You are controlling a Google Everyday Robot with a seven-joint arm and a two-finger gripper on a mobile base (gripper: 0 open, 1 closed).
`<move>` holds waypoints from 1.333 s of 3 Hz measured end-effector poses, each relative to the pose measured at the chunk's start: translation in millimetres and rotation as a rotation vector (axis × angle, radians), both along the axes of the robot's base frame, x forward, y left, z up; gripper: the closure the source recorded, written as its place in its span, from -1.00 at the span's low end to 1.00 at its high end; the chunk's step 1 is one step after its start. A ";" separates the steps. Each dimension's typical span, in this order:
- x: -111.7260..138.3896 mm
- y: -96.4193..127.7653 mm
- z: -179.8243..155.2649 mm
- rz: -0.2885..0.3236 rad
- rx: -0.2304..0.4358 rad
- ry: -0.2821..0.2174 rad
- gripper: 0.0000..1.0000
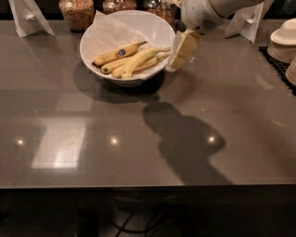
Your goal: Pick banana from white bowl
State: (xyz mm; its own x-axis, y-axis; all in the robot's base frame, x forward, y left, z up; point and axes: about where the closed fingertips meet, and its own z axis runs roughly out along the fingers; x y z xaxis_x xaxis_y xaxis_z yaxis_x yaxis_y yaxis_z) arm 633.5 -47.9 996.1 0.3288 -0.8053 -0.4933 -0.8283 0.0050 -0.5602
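The white bowl [159, 28] stands on the grey table at the back centre, lined with white paper. Several bananas lie in it. The long pale greenish-yellow banana [142, 57] lies on top, curving from lower left to upper right. A deeper-yellow banana with a blue sticker [115, 53] lies behind it, and shorter golden ones sit underneath. My gripper [181, 52] hangs from the white arm at the upper right, just right of the bowl's rim and above the table. It holds nothing.
Glass jars of grains [77, 11] stand behind the bowl. White folded cards [28, 16] stand at the back left and back right. Stacked pale plates [285, 42] sit at the right edge. The arm's shadow falls across the table's middle.
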 end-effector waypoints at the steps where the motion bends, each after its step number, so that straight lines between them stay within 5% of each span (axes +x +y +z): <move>1: 16.6 15.8 -2.8 0.060 0.009 -0.035 -1.00; 2: 29.2 23.8 -13.0 0.096 -0.014 -0.067 -0.63; 4: 44.2 27.7 -46.9 0.128 -0.081 -0.063 -0.44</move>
